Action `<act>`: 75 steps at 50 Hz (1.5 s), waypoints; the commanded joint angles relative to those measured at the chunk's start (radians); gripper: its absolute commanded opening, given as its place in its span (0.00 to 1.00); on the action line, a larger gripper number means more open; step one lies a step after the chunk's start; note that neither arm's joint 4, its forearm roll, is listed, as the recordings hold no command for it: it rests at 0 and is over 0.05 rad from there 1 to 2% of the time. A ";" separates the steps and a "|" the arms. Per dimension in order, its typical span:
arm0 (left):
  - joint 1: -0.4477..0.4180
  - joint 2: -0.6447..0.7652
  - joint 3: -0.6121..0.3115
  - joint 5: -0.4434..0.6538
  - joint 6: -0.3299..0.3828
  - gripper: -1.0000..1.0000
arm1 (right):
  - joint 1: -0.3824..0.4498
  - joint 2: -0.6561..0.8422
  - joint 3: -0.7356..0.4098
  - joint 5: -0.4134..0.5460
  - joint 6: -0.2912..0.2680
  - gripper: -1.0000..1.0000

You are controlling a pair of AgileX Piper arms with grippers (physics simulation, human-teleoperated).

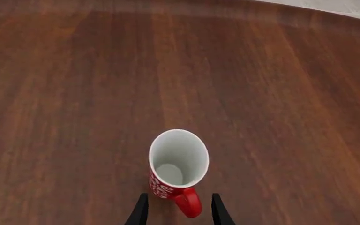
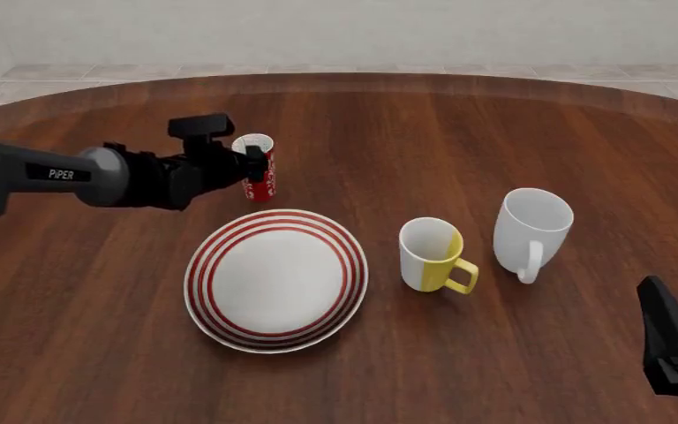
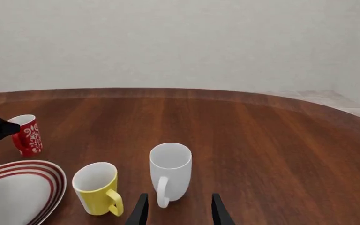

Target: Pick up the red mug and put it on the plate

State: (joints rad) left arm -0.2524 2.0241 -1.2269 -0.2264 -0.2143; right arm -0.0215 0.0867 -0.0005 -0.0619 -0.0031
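Now the left gripper (image 1: 179, 211) is sitting spread open around the red mug's (image 1: 176, 165) handle — not clenched. Mug is standing upright just behind the plate (image 2: 276, 279). Right gripper (image 3: 179, 211) is hanging released — well apart.

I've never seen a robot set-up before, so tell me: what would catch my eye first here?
Probably the left hand, reaching out from its black arm to the red mug at the far left of the wooden table; its fingers sit either side of the mug's handle. Just in front lies the plate with red rings, and to its right stand a white-and-yellow mug and a plain white mug.
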 commanded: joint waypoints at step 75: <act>-0.018 0.074 -0.007 -0.038 -0.013 1.00 | 0.001 0.025 0.000 -0.021 0.000 1.00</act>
State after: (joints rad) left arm -0.2680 2.0945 -1.2344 -0.2634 -0.2241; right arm -0.0201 0.1080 -0.0005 -0.0791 -0.0035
